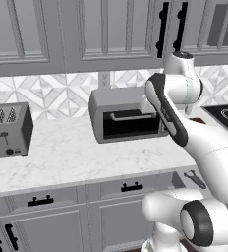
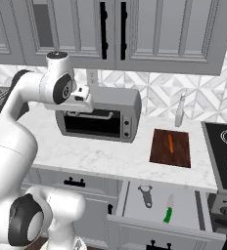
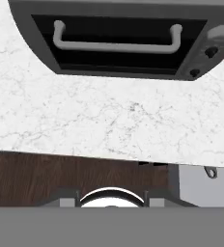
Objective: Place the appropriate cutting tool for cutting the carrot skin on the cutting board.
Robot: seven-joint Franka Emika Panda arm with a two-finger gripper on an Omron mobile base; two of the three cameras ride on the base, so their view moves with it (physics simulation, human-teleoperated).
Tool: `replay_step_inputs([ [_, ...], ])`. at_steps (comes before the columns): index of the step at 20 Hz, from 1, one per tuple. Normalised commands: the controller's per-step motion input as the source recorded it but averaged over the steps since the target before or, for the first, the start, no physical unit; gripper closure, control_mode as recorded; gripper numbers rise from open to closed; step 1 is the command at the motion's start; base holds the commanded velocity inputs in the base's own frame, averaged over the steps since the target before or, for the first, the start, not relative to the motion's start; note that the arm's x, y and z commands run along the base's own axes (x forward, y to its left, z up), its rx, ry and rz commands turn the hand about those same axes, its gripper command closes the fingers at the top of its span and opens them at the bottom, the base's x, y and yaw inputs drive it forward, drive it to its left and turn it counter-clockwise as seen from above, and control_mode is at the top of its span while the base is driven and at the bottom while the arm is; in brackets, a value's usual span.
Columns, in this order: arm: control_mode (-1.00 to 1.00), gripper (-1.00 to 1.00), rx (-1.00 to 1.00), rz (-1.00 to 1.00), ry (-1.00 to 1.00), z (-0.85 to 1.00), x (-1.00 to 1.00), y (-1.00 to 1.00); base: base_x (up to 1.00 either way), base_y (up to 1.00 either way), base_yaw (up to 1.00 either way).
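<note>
You see the peeler [image 2: 145,195] lying in the open drawer [image 2: 135,215] at the lower middle of the right base view, just left of a green-handled knife [image 2: 168,209]. The carrot [image 2: 170,143] rests on the cutting board [image 2: 170,157], on the marble surface [image 2: 101,156] right of the toaster oven [image 2: 98,114]. Your claw hangs up in front of the oven, well apart from the peeler and up-left of it; whether its fingers stand wide or narrow you cannot tell. In the hand view, the peeler's tip [image 3: 211,171] peeks in at the lower right.
</note>
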Motion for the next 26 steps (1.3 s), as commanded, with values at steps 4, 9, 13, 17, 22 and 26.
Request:
replay_step_inputs([
  [4, -1.0, -1.0, 0.0, -0.01, 0.0, -0.08, -0.25, -0.21, 0.0, 0.0, 0.0],
  [9, -1.0, -1.0, 0.0, -0.07, 0.0, -0.25, -0.49, -0.76, 0.0, 0.0, 0.0],
  [13, -1.0, -1.0, 0.0, -0.11, 0.0, -0.18, -0.36, -1.0, 0.0, 0.0, 0.0],
  [17, -1.0, -1.0, 0.0, -0.17, 0.07, -0.18, -0.11, -1.0, 0.0, 0.0, 0.0],
  [22, -1.0, -1.0, 0.0, -0.09, 0.11, -0.36, 0.0, -0.97, 0.0, 0.0, 0.0],
  [26, -1.0, -1.0, 0.0, -0.01, 0.08, -0.4, -0.06, -0.85, 0.0, 0.0, 0.0],
])
